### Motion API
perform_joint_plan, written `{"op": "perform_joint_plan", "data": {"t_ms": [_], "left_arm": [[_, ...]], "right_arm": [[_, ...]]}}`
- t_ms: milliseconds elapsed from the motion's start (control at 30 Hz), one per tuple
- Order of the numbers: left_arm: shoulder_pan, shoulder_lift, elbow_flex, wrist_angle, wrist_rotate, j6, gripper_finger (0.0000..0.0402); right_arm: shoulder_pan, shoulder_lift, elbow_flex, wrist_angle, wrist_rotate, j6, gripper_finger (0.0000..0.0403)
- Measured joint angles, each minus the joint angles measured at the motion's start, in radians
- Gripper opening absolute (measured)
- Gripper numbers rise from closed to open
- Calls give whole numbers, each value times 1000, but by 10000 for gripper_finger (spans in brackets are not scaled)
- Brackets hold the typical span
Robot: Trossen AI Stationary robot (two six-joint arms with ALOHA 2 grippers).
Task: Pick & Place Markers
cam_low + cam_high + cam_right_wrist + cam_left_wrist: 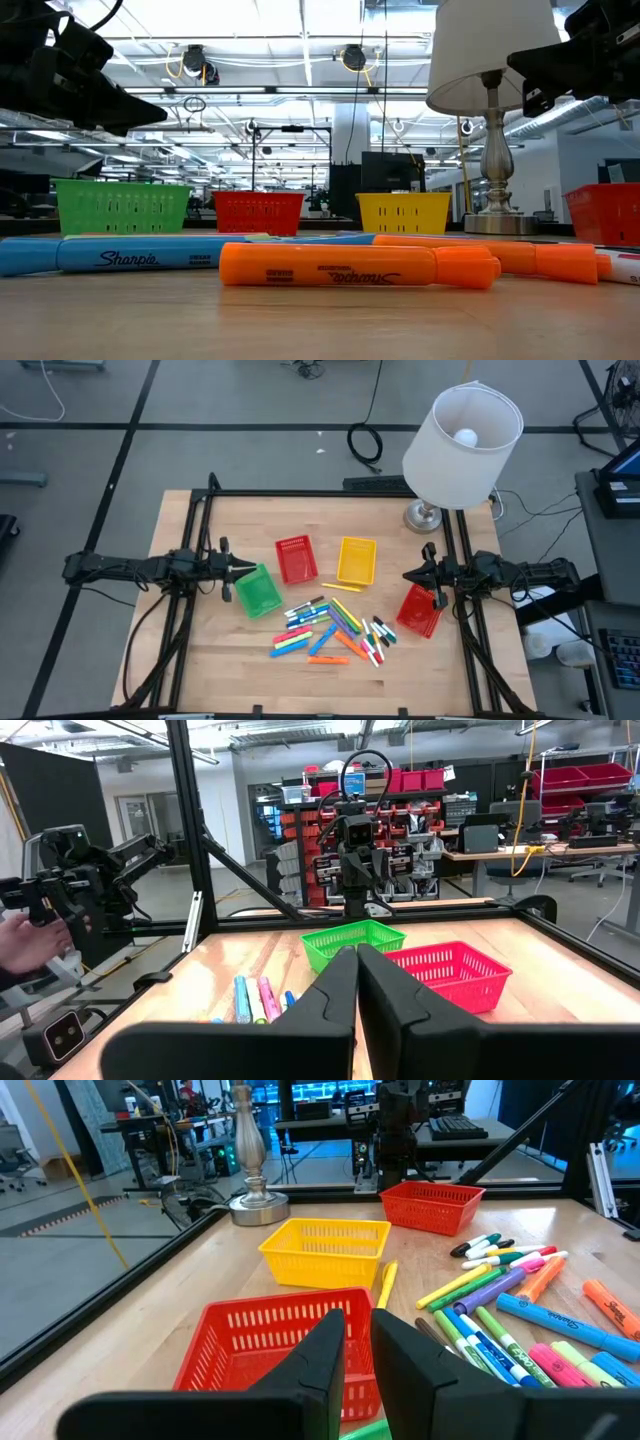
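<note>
Dark fingers of the left gripper (243, 569) are standing slightly parted and empty, hovering over the green mesh plastic basket (259, 593). Across the table, the right gripper (408, 574) is waiting clenched shut, grasping nothing, above the far-right red mesh basket (418, 611). Between them, the coloured pen-like markers (331, 628) are all lying loose on the wooden table (420, 675), none visibly in the baskets, so sorting seems not yet begun.
</note>
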Motion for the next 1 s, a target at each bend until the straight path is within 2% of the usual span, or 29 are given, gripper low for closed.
{"op": "perform_joint_plan", "data": {"t_ms": [667, 1000], "left_arm": [[0, 0, 1, 19, 2, -36, 63], [0, 0, 1, 80, 37, -195, 63]], "right_arm": [[0, 0, 0, 2, 0, -10, 0], [0, 0, 0, 2, 0, 34, 0]]}}
